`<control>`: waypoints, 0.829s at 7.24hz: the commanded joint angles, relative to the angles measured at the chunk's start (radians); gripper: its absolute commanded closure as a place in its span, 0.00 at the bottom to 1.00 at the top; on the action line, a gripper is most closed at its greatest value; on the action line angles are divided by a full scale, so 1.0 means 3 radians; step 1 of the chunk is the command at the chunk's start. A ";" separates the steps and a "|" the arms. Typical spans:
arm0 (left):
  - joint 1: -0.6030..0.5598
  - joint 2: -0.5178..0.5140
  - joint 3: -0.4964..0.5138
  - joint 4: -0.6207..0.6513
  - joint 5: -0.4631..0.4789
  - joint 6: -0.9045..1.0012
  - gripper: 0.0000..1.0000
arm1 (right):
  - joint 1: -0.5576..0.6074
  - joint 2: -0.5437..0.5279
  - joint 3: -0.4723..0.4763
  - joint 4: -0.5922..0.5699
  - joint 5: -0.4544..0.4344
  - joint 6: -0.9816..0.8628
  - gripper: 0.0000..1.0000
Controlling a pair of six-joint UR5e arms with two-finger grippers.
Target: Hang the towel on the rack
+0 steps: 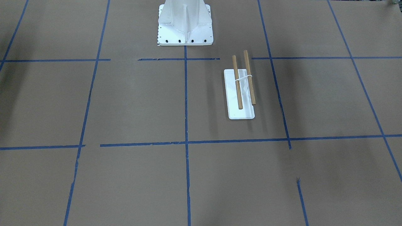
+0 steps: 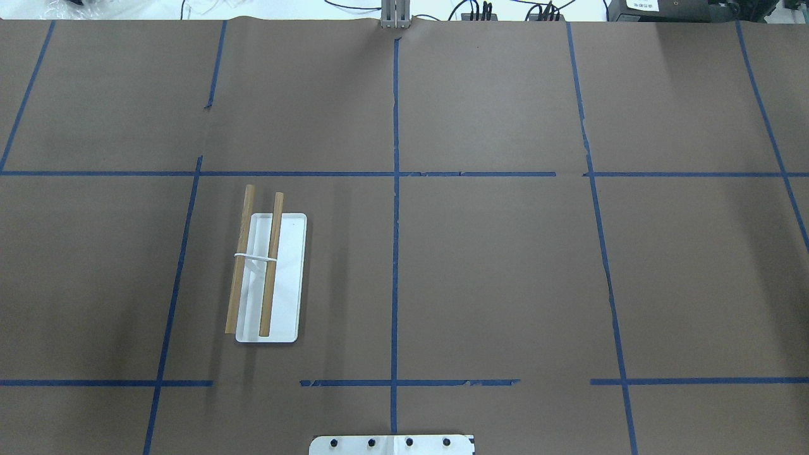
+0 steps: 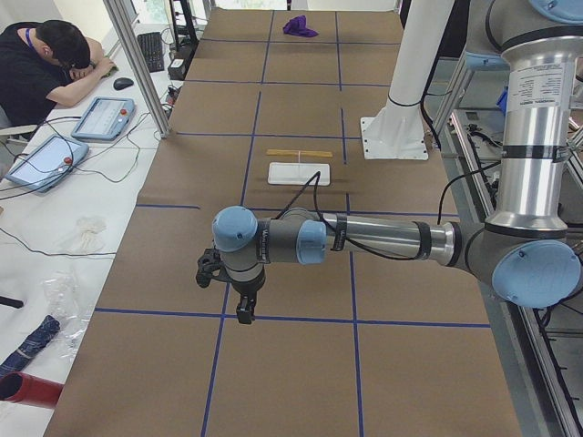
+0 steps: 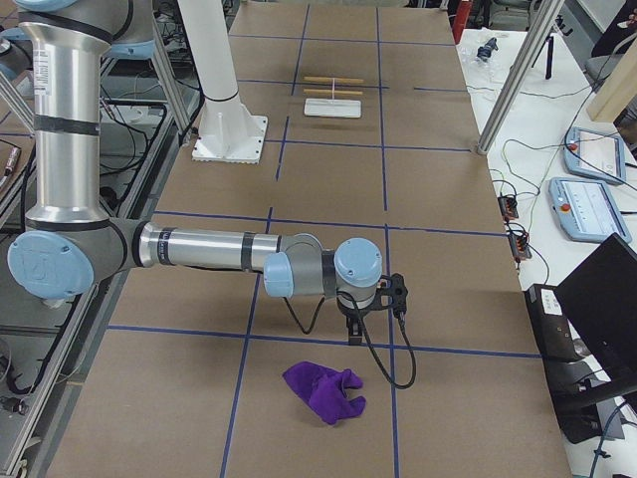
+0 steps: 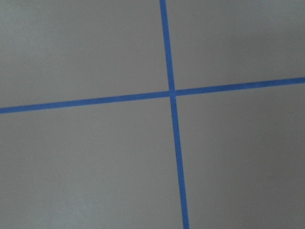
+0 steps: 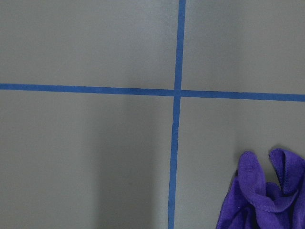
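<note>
Since the towel point(image 4: 323, 391) lies crumpled at seven o'clock of the right claw point(image 4: 354, 337), well apart from the rack point(image 2: 268, 278), that claw likely hovers near to fetch it, open or closed I cannot tell.

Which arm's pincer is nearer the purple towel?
The right pincer: it hangs beside the towel, which its wrist camera sees; the left pincer is far away, beyond the rack.

Left arm point(image 3: 383, 239) and right arm point(image 4: 204, 249) outstretched, level; left end effector point(image 3: 244, 315) and right end effector point(image 4: 353, 337) downward, state unclear.
</note>
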 commanded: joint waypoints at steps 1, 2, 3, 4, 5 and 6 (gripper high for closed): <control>-0.0004 0.0031 -0.0025 -0.0004 0.0000 0.0005 0.00 | 0.0000 0.0002 -0.0007 0.0000 -0.0015 0.0000 0.00; -0.0004 0.0031 -0.0040 -0.0004 0.0000 0.0005 0.00 | -0.0005 0.0043 0.0019 0.0005 -0.0030 -0.0010 0.00; -0.0010 0.0031 -0.0081 -0.0004 0.0000 0.0005 0.00 | -0.0005 0.0068 -0.0027 0.0000 -0.0036 0.0096 0.00; -0.0010 0.0031 -0.0107 -0.0004 0.0000 0.0005 0.00 | -0.0005 0.0084 -0.0037 0.0000 -0.0041 0.0133 0.00; -0.0010 0.0031 -0.0127 -0.0004 -0.0005 0.0005 0.00 | -0.0005 0.0074 -0.0275 0.0005 -0.0086 0.0138 0.00; -0.0010 0.0031 -0.0132 -0.0009 -0.0005 0.0005 0.00 | -0.0005 0.0043 -0.0516 0.0223 -0.0132 0.0042 0.00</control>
